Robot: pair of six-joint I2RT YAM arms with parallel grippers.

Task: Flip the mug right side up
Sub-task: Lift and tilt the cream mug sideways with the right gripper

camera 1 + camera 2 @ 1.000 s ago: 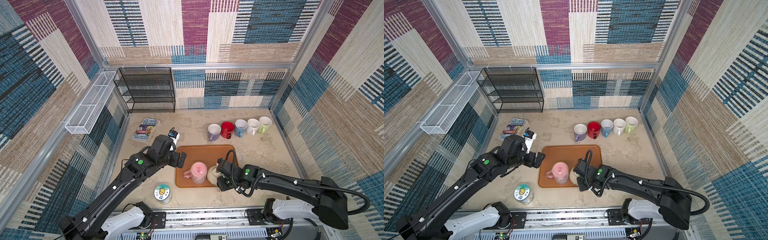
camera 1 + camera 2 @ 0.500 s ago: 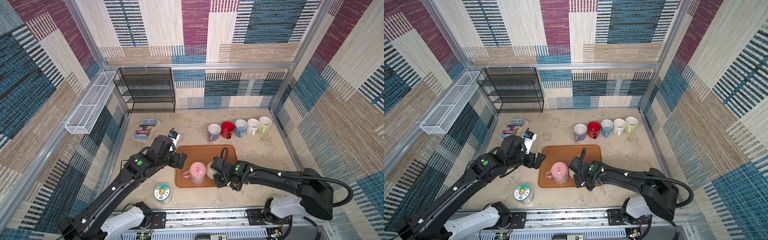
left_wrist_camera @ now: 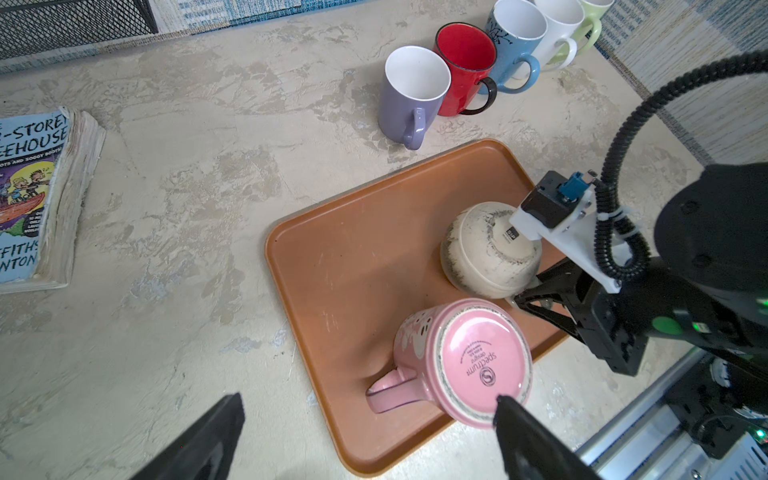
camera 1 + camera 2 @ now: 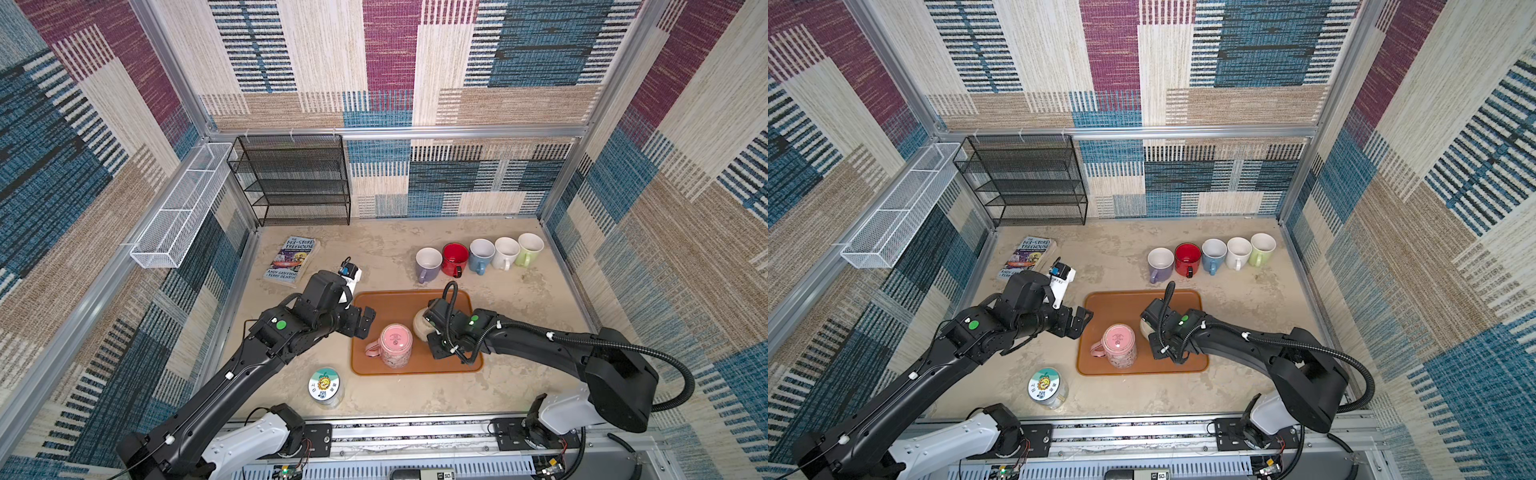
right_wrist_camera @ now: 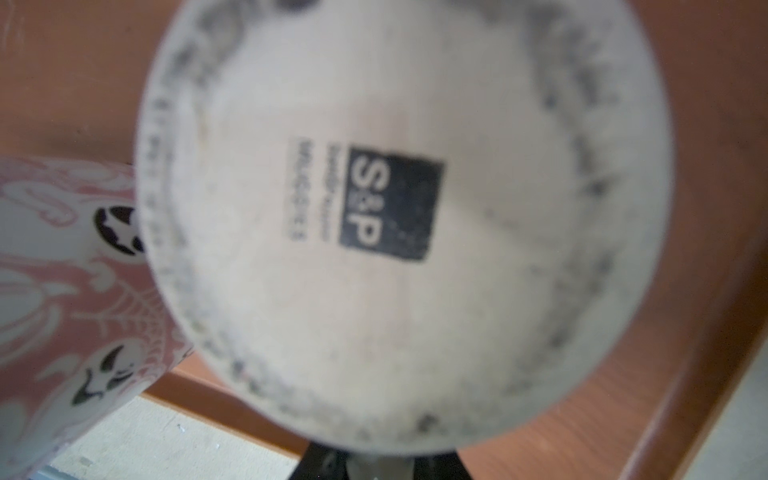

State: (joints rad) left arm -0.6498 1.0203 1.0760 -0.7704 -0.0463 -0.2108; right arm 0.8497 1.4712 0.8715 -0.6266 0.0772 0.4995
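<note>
The cream mug (image 3: 478, 253), rounded, matte and grey-speckled, is sitting base-up at the right of the smooth orange tray (image 3: 353, 249). The right hand (image 3: 527, 300) is pinching its handle. The left hand (image 3: 365, 440) is hovering spread wide left of the glossy pink mug (image 3: 482, 361), also inverted.

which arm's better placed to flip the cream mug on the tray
Right: the right gripper sits at the upside-down cream mug, pinching what looks like its handle. The left gripper hangs open at the tray's edge, nearer the pink mug.
</note>
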